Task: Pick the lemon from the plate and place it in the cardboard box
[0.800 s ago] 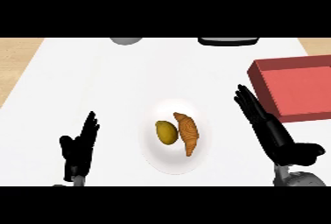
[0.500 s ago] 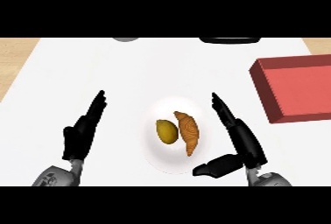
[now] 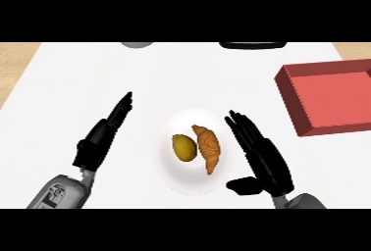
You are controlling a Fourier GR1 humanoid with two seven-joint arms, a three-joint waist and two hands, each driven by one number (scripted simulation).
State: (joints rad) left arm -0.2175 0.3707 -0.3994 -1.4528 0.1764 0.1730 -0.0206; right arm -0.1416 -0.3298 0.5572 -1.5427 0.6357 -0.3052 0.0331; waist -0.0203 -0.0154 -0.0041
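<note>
Where the white desk (image 3: 87, 73) met a strip of wood-coloured floor along its slanting left edge, the surface lay bare. The left hand (image 3: 100, 138) came next, held edge-on with its fingers straight and close together, pointing up and to the right. It held nothing. A band of bare desk separated it from the left rim of the white plate (image 3: 190, 182), which sat near the middle of the view, well away from every desk edge. On the plate the lemon (image 3: 184, 147) lay left of centre, with a croissant (image 3: 208, 148) just beside it on the right, so close that contact could not be ruled out. The right hand (image 3: 261, 153) stood at the plate's right rim, flat and spread wide, its fingers straight and pointing up and to the left, its thumb stuck out toward the plate's lower right edge. It held nothing either, and whether it touched the rim could not be told. A wedge of open desk ran between that hand and the near left corner of the red box (image 3: 288, 95), which sat up and to the right with its open top showing and its far side cut off by the view's right border. Along the top edge, a grey object (image 3: 136, 44) and a black object (image 3: 250, 45) were only partly visible.
</note>
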